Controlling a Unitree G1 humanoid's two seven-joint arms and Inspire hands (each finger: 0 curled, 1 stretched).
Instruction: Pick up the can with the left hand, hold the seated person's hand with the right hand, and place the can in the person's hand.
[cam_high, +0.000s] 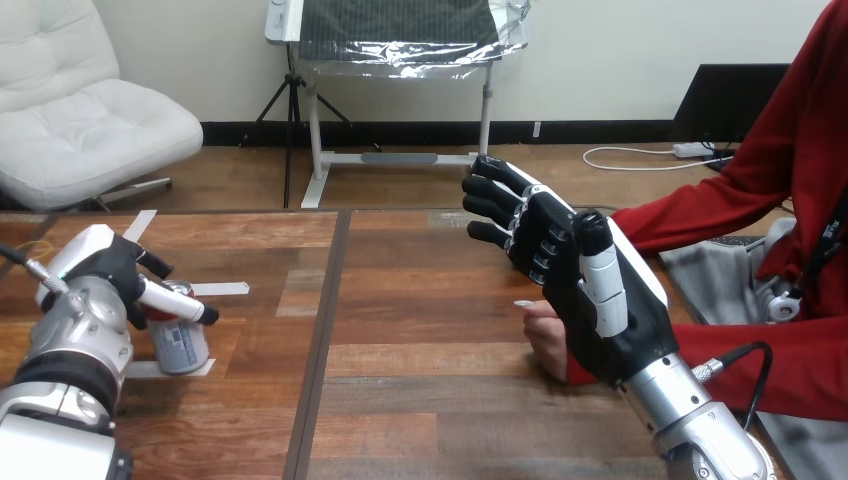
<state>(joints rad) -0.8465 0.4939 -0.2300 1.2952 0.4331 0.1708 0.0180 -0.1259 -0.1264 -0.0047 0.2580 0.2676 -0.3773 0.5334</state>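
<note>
Wooden desk (420, 400) is bearing the unlifted can (183, 345) at eight o'clock, left hand (108, 268) curling round it, while the right hand (590, 300) is hovering straight-fingered over the person's hand (545, 338).

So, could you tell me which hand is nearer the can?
Left. The left hand is on the can, thumb across its front; the right hand is far to the can's right, open beside the person's hand.

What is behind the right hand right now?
The person's hand is behind the open right hand; only part of it shows at the palm's left edge. The rest, and any contact between them, is covered.
</note>
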